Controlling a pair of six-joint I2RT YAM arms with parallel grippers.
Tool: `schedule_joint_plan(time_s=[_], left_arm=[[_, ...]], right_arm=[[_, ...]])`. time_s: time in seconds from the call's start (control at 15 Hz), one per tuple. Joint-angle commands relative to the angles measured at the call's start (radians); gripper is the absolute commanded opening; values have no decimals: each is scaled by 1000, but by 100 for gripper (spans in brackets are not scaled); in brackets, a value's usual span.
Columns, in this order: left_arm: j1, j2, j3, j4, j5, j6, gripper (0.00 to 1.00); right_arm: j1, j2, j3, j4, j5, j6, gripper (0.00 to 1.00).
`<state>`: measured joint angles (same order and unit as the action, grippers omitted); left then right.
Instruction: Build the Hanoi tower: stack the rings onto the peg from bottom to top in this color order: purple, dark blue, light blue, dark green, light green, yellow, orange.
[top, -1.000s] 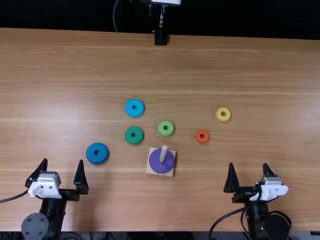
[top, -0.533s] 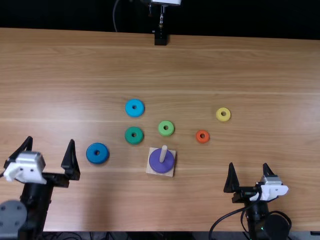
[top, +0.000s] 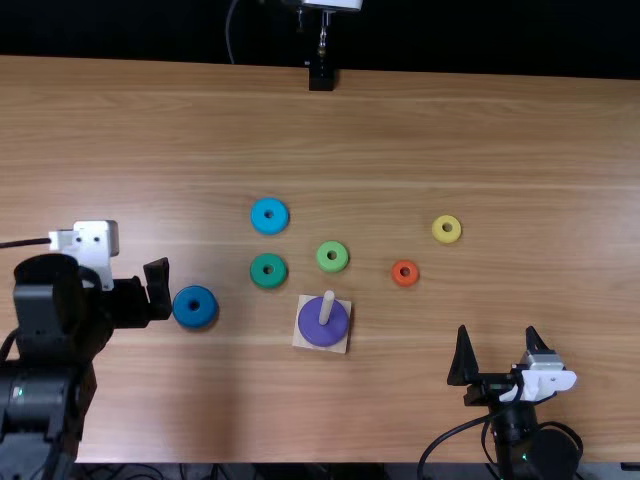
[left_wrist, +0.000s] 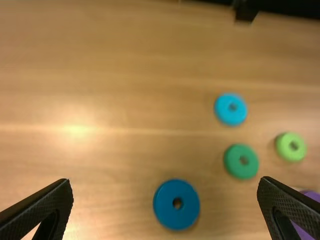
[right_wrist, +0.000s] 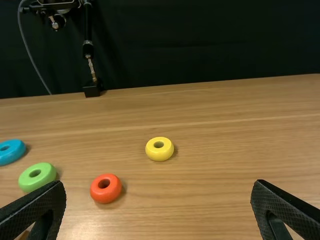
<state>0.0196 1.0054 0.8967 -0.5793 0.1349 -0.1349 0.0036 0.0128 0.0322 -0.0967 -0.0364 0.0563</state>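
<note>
We see robot lab: black left robot arm (top: 45, 310), black right robot arm (top: 515, 430), brown wooden table (top: 500, 130), dark cloth (right_wrist: 210, 40) behind.

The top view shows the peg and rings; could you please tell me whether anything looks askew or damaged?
Nothing stands out. The purple ring sits around the peg on its square base, and the other six rings lie flat and apart on the table, with no visible damage. The peg's apparent slant may be the camera's angle.

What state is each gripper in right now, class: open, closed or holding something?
Left gripper: open, jaws wide apart, holding nothing.
Right gripper: open, jaws wide apart, holding nothing.
</note>
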Motion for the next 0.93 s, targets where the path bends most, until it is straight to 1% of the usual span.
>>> schedule_joint_plan(time_s=[0.0,0.07,0.13,0.27,0.33,0.4,0.47,0.53,0.6,0.67,0.87], left_arm=[[-9,61,44,-2,1,4,100],[-24,107,45,-8,0,4,100],[-47,159,53,-45,-6,6,100],[-127,243,70,-89,-15,10,100],[-162,275,67,-89,-37,13,100],[-199,314,65,-89,-94,13,100],[-234,355,64,-89,-170,28,100],[-247,378,68,-85,-214,78,100],[-247,401,70,-82,-214,124,100],[-247,429,70,-80,-214,140,100],[-251,487,64,-74,-212,140,100]], right_arm=[[-14,-13,-15,-9,0,-1,100],[-14,-13,-15,-11,0,-1,100],[-14,-13,-15,-11,0,-1,100],[-14,-13,-15,-9,0,-1,100],[-14,-13,-15,-9,0,-1,100],[-14,-13,-15,-11,0,-1,100],[-14,-13,-15,-11,0,-1,100],[-14,-13,-15,-9,0,-1,100],[-14,-13,-15,-9,0,-1,100],[-14,-13,-15,-9,0,-1,100],[-14,-13,-15,-9,0,-1,100]])
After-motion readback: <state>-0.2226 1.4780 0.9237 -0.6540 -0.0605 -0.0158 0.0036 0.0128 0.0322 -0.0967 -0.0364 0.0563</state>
